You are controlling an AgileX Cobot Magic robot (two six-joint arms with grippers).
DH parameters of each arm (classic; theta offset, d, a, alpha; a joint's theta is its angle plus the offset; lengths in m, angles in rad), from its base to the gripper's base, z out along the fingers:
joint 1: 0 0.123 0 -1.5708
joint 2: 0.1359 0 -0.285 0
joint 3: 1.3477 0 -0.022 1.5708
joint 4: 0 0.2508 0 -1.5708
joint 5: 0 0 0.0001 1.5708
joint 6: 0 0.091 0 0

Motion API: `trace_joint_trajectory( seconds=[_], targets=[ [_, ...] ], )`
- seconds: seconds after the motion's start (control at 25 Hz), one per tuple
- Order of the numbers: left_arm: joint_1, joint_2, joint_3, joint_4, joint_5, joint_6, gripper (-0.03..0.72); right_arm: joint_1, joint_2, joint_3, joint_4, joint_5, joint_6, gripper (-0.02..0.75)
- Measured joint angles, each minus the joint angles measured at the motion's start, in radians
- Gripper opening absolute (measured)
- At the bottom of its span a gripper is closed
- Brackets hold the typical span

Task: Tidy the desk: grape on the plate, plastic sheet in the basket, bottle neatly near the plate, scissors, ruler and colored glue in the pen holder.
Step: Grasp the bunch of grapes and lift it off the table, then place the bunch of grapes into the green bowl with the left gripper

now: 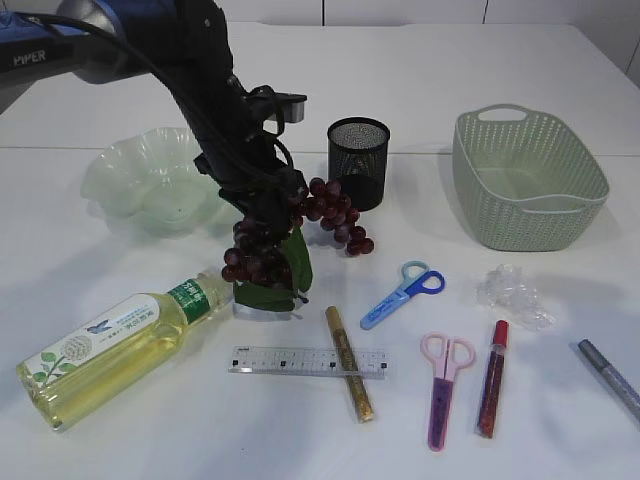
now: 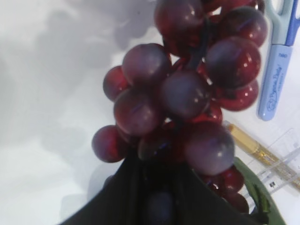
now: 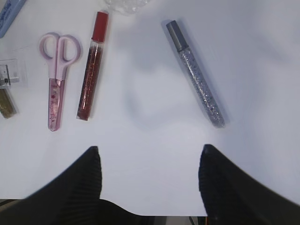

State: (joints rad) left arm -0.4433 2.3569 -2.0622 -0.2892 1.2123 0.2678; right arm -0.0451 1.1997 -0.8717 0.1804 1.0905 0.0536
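The left claw (image 1: 262, 215) grasps the grape bunch (image 1: 300, 225), plate (image 1: 130, 180) still bare; right claw (image 3: 149, 180) released; everything else awaits sorting.

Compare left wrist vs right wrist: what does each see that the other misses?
Left wrist only: the grapes filling the frame, gripped by the left pincer, plus the blue scissors and a green leaf.

Right wrist only: the pink scissors, red glue, silver glue, a bit of plastic sheet, and the open, empty right pincer.

Both: the white table, and edges of the gold glue and ruler.
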Motion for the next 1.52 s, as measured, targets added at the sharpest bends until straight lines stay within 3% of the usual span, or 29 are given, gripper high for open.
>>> trace_joint_trajectory(
  seconds=[0.56,0.92,1.16,1.52],
  targets=[
    [0.0,-0.118,0.0,0.003,0.013,-0.072,0.086,0.0,0.0,-0.002,0.0,0.004,0.0,0.509],
    [0.009,-0.238,0.0,0.107,0.029,-0.157,0.087,0.0,0.0,-0.002,0.0,0.004,0.0,0.505],
    [0.079,-0.262,0.0,0.124,0.031,-0.191,0.089,0.0,0.0,-0.002,0.0,0.004,0.0,0.506],
    [0.251,-0.262,0.0,0.175,0.033,-0.211,0.091,0.0,0.0,-0.002,0.0,0.004,0.0,0.506]
  ],
)
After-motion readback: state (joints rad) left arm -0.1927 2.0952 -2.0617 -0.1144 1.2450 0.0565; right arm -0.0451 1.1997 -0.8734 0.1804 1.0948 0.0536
